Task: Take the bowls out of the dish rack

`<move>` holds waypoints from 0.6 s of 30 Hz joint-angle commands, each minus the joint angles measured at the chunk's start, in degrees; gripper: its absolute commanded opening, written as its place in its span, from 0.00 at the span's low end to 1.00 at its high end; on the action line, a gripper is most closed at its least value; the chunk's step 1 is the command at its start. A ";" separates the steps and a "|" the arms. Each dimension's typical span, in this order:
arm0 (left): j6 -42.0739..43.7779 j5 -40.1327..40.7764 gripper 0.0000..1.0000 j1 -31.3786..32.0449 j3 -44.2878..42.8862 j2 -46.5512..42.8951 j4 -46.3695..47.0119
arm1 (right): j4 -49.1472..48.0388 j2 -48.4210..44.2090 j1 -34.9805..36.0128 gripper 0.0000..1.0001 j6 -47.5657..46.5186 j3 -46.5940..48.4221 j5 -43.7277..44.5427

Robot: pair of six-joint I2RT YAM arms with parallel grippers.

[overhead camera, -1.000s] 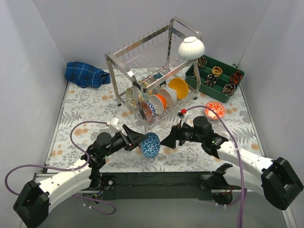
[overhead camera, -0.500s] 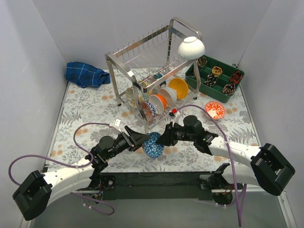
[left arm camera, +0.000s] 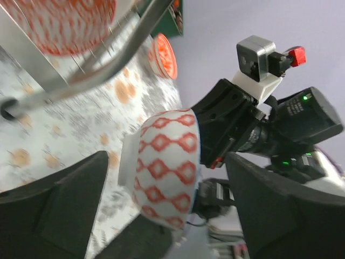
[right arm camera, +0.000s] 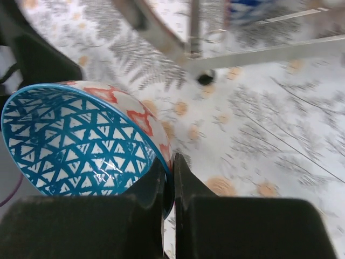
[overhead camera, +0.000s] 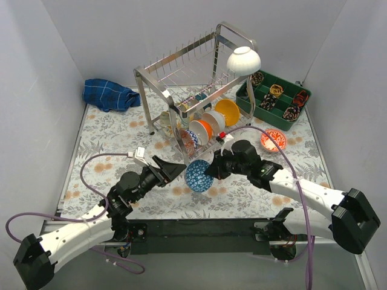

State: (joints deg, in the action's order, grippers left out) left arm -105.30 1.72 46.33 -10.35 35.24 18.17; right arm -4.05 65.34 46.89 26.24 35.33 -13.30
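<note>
A bowl, blue-triangle patterned inside and red-diamond patterned outside, hangs on its side above the table in front of the dish rack. My right gripper is shut on its rim, one finger inside and one outside. Left of the bowl, my left gripper stands open, its fingers either side of the bowl and not touching it. A white bowl sits upside down on the rack's top corner. On the lower tier stand an orange bowl, a white bowl and others.
A red patterned bowl sits on the floral table right of the rack. The green compartment tray with small items is at the back right. A blue cloth lies at the back left. The rack's front leg is close to my right gripper.
My right gripper has closed on the bowl's rim. My left gripper has opened off the bowl. The bowl has moved slightly right and toward the rack.
</note>
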 commanded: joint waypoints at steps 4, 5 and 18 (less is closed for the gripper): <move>24.50 16.90 0.98 -0.27 -11.17 -6.59 -21.33 | 20.99 -2.85 -6.71 0.01 -4.35 8.60 11.45; 29.40 19.44 0.98 -0.27 -12.92 -7.11 -22.30 | 22.32 -2.94 -8.47 0.01 -4.53 9.14 11.28; 51.57 26.04 0.98 -0.27 -20.42 -10.55 -28.46 | 34.38 6.18 -44.83 0.01 -8.14 25.13 6.37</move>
State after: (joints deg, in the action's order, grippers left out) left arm -62.85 24.01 46.22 -28.05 25.52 -7.33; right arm 29.04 68.25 10.26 18.83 54.50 -3.53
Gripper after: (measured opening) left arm 0.982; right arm 0.077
